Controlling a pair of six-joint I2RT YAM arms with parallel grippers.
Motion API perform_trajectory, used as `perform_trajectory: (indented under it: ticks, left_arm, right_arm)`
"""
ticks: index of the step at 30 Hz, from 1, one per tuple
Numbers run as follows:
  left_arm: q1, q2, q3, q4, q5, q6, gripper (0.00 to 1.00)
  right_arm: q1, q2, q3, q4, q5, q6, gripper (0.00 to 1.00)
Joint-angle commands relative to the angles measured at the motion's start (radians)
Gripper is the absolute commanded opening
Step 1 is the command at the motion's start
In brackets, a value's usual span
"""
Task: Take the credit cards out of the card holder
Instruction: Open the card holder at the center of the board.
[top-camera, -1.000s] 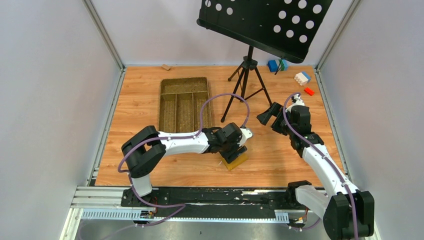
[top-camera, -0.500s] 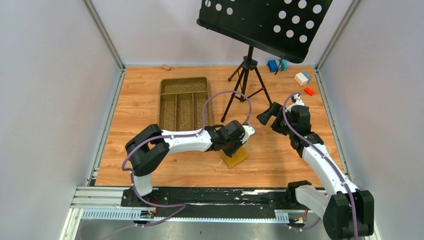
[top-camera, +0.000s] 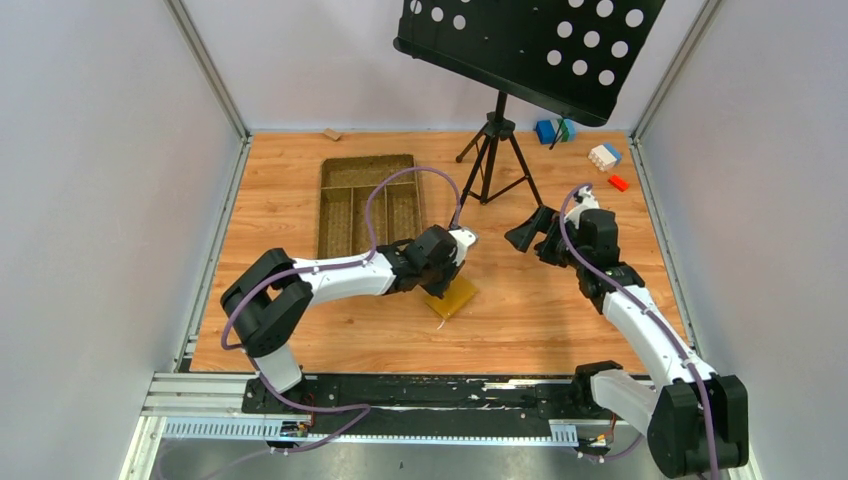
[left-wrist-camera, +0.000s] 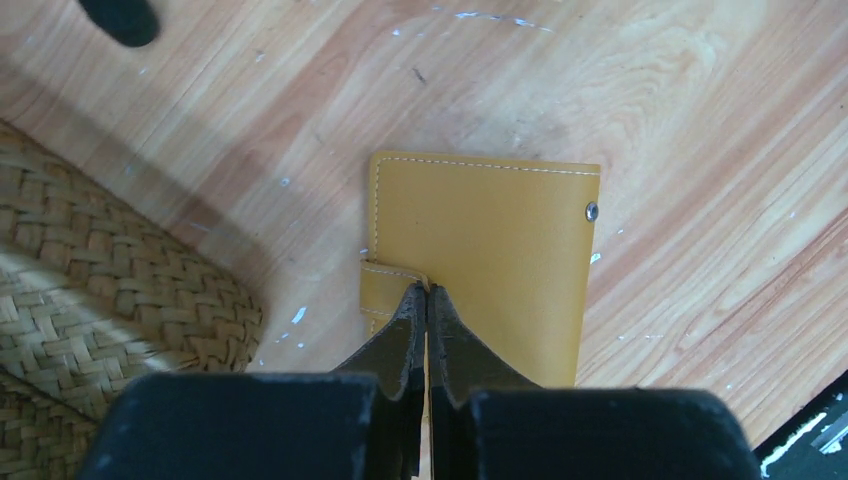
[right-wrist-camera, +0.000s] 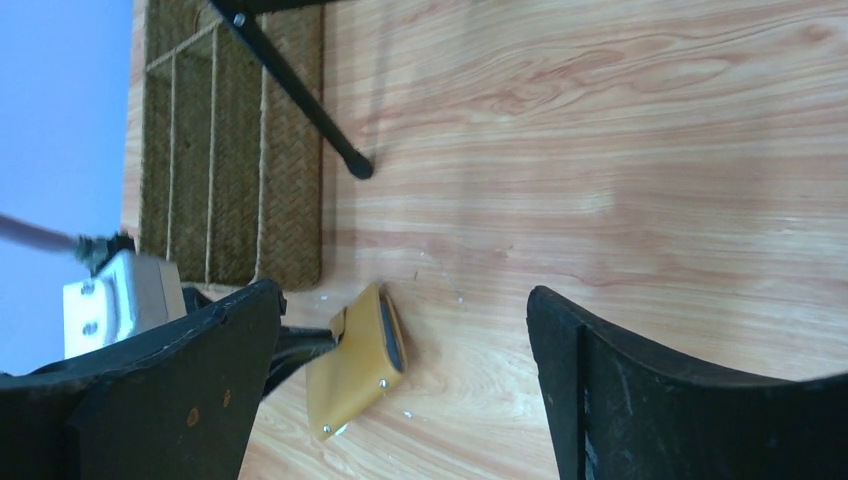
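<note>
The mustard-yellow card holder lies folded on the wooden table in front of the woven tray. In the left wrist view it fills the middle, with a stitched strap at its left edge. My left gripper is shut, its fingertips pinched together on that strap. From the right wrist view the card holder is tilted, one side raised, and a dark grey edge shows in its open side. No credit cards show apart from it. My right gripper hangs open to the right, well above the table, facing the card holder.
A brown woven compartment tray sits just behind and left of the card holder. A black music stand tripod stands behind it, one foot near the tray's corner. Toy blocks lie at the back right.
My left gripper closed on the card holder's strap and moved left and back toward the tray, taking the card holder with it. The right gripper shifted slightly left.
</note>
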Motion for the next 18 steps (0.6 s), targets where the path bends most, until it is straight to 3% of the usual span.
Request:
perform_trajectory:
  ticks: [1,7,18]
  left_arm:
    - [0.038,-0.081,-0.048,0.083,0.03,-0.075,0.0]
    - [0.137,-0.139,-0.162,0.233,0.118,-0.175,0.0]
    - [0.224,-0.172,-0.246,0.335,0.162,-0.268,0.0]
  right_arm:
    - [0.071,0.053,0.022,0.061,-0.079,-0.052,0.93]
    - [0.2,0.206,0.068,0.065,-0.069,-0.076,0.93]
    - [0.33,0.489,0.126,0.186,-0.192,-0.024,0.89]
